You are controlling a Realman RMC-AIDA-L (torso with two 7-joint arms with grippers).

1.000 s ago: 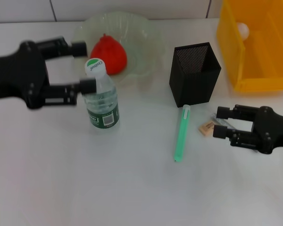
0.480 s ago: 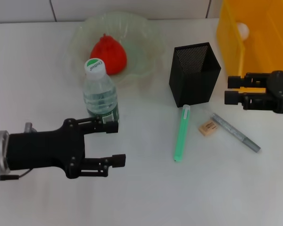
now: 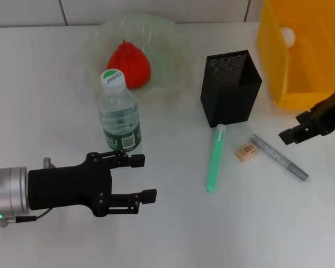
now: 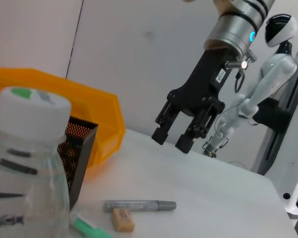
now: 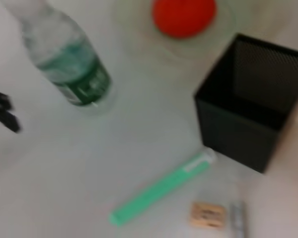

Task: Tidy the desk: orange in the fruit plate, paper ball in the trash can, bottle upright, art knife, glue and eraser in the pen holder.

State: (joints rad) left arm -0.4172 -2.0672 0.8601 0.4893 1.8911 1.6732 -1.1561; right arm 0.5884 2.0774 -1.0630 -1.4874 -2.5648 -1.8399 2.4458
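Head view shows most of the tidying already done: the orange [image 3: 129,64] lies in the fruit plate [image 3: 167,34] at upper centre, the paper ball [image 3: 287,36] sits in the trash can [image 3: 308,89] at upper right, and the bottle [image 3: 119,111] stands upright left of centre. Three items remain on the desk [image 3: 223,234]: a green art knife [image 3: 215,159] below the pen holder [image 3: 230,87], the eraser [image 3: 245,151] just right of it, and the grey glue stick [image 3: 279,157] lying diagonally, its upper end beside the eraser.

The left gripper [image 3: 138,178] hovers at lower left with its fingers spread and nothing between them, just below the bottle. The right gripper [image 3: 293,132] hangs at the right edge, above the glue stick; the left wrist view [image 4: 173,135] shows its fingers apart and empty.

The step in hand is probably picking up the glue stick or the eraser with the right arm. To do it well, the gripper should come straight down with its jaws set across the glue stick's narrow width, near the middle, clear of the eraser so that is not nudged. Over the pen holder, the glue stick should be tipped upright before release so it drops inside.
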